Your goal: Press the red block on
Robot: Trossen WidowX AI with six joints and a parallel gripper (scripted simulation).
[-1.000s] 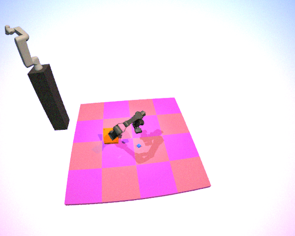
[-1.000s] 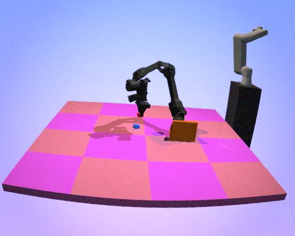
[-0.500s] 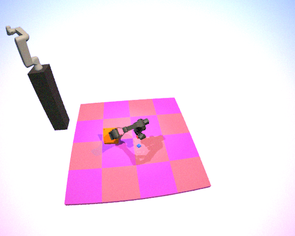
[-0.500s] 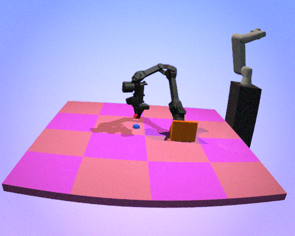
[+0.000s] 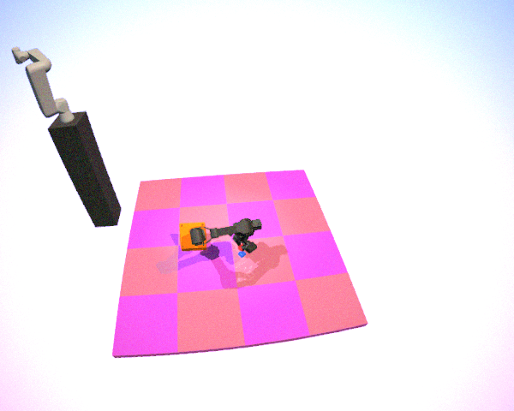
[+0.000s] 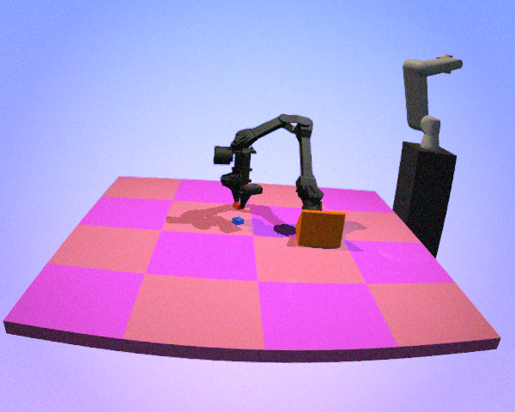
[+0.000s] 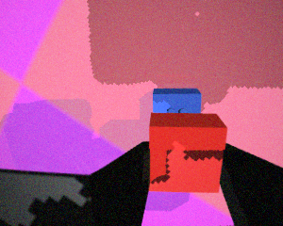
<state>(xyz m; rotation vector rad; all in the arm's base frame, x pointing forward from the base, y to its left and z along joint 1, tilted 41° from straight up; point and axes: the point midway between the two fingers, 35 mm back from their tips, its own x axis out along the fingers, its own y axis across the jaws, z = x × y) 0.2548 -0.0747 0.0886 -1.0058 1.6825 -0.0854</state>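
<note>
Fingers (image 5: 244, 247) (image 6: 239, 204): pinching the red block (image 5: 240, 247) (image 6: 237, 205) (image 7: 186, 157) between them, raised off the counter (image 5: 271, 309) (image 6: 204, 305) (image 7: 118, 101).
Blue block (image 5: 242, 254) (image 6: 238, 220) (image 7: 176, 100): on the counter, below the red one, just beyond it toward the wrist view's upper edge.
Coming move: probably a small shift that way to line up, then straight down; pressing off-centre could miss the studs (image 7: 181, 111).

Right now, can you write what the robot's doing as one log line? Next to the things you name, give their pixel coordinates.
gripper (image 5: 241, 247) (image 6: 239, 203) (image 7: 183, 151): shut on red block (image 5: 240, 247) (image 6: 237, 205) (image 7: 186, 159) | red block: raised | blue block (image 5: 242, 254) (image 6: 237, 221) (image 7: 176, 100): on checkered board (image 5: 272, 313) (image 6: 200, 305) (image 7: 118, 101) | joined: no
</note>
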